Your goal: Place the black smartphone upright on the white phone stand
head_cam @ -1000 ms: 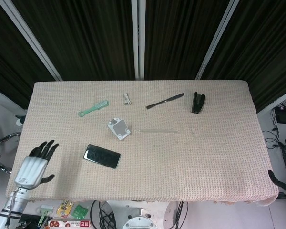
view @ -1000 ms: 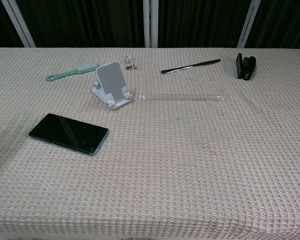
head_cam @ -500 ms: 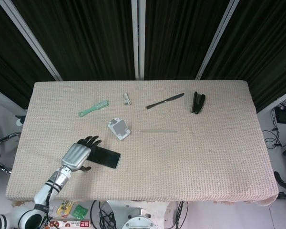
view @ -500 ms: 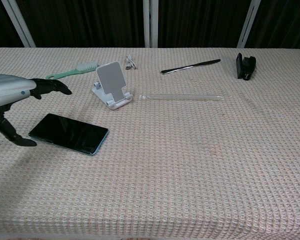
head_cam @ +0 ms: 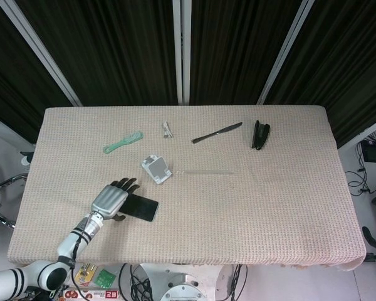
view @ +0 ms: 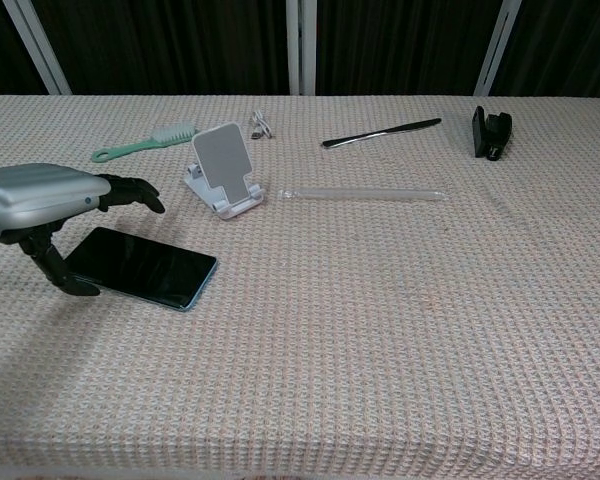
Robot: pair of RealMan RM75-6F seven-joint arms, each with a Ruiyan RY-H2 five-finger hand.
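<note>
The black smartphone lies flat on the tablecloth, left of centre near the front. The white phone stand stands behind it, a little to the right, with nothing on it. My left hand hovers over the phone's left end, palm down, fingers spread forward and thumb hanging beside the phone's near corner. It holds nothing. My right hand shows only at the right edge of the head view.
A green brush, a small metal clip, a silver knife, a black stapler and a clear rod lie along the back half of the table.
My left hand swung in from the table's front left corner to above the phone's left end. In the last half second it edged slightly further right.
</note>
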